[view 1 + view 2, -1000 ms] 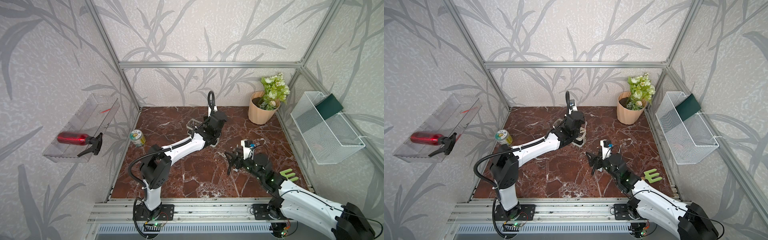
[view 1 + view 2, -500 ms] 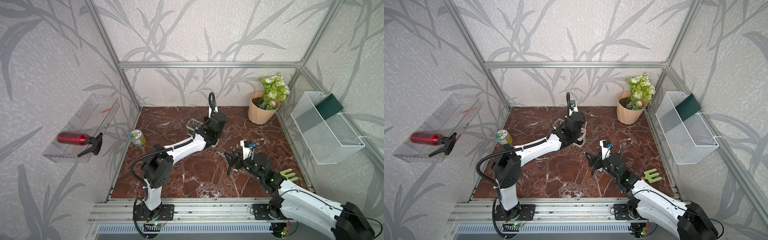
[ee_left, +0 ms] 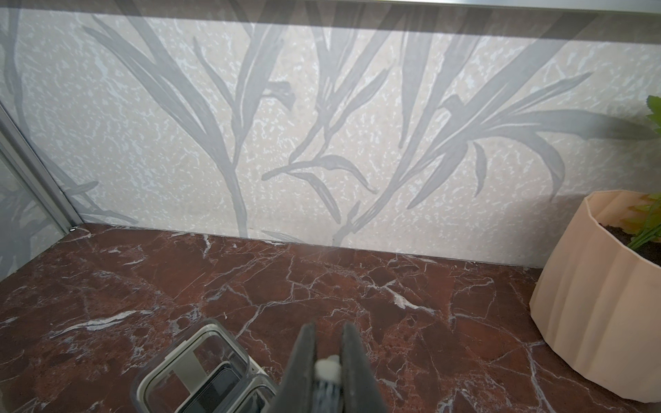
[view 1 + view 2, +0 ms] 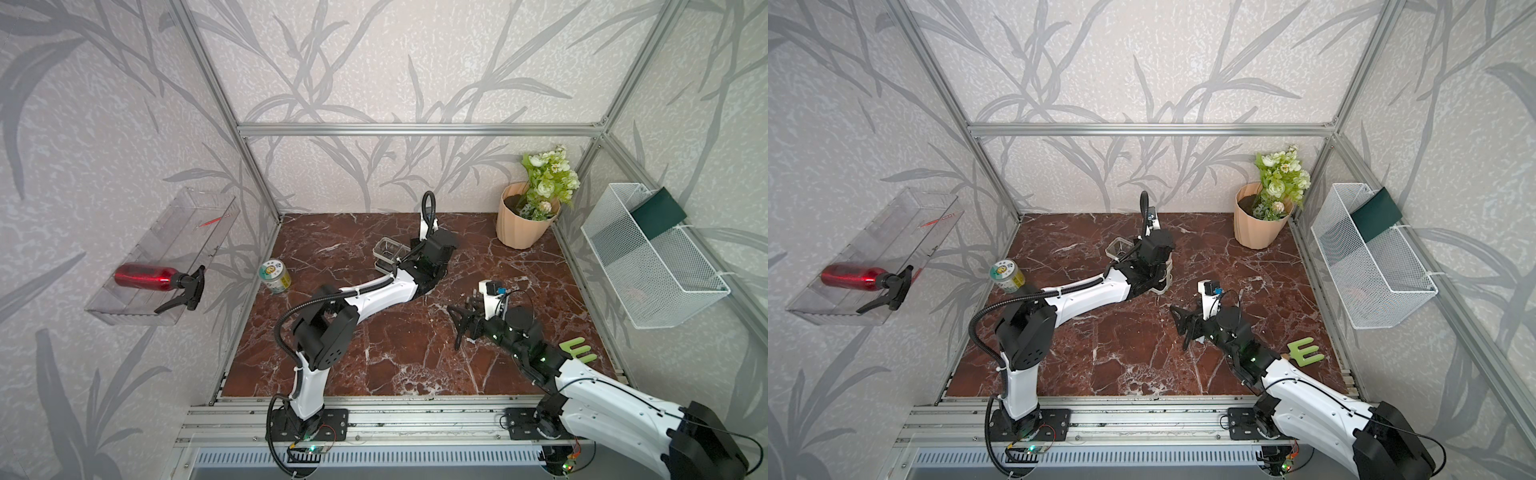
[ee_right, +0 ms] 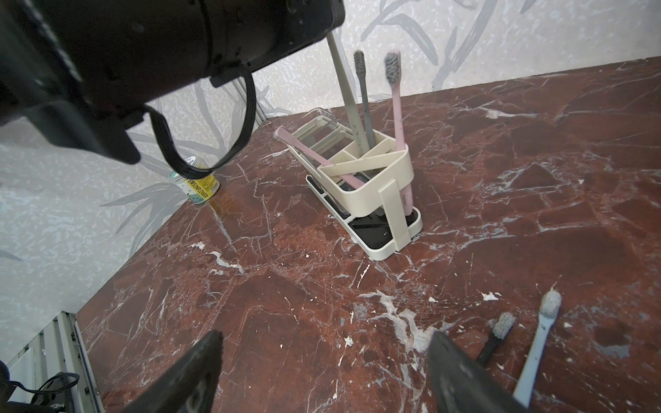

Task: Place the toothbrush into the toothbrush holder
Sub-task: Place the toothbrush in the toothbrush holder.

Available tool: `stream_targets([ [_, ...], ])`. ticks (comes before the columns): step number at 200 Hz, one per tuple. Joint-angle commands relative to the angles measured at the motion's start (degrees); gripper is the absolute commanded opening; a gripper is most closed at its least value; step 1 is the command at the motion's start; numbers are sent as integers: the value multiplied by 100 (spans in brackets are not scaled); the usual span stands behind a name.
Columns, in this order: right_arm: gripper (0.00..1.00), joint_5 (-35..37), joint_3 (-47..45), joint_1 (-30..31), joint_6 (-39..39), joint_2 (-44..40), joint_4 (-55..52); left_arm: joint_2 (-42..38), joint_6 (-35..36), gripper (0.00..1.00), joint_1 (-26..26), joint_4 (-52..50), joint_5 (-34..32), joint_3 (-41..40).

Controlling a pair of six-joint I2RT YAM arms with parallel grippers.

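Hardly anything has moved: the left arm has shifted only slightly over the holder, and the right arm has kept its place. At present the left gripper (image 3: pixel 328 327) is pinched almost shut on a pale beige plastic toothbrush (image 5: pixel 341 82), whose lower end sits in the slotted divider section of the long cream-white frame toothbrush holder (image 5: pixel 368 193). That holder stands on the red-brown marble counter (image 4: pixel 374 365), about midway between its side edges and nearer the back edge. Low over the counter, the right gripper (image 5: pixel 323 336) hangs with jaws spread wide and nothing in them. A black toothbrush (image 5: pixel 500 327) and a light blue toothbrush (image 5: pixel 534 354) lie just beside it.
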Motion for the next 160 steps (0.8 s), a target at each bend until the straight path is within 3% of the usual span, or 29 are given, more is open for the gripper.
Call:
stream_targets([
  [1, 89, -70, 16, -20, 25, 34, 231, 109, -124, 0, -18, 179, -270, -52],
  [160, 89, -186, 51, -20, 25, 158, 258, 321, -703, 0, -20, -17, -361, -292],
])
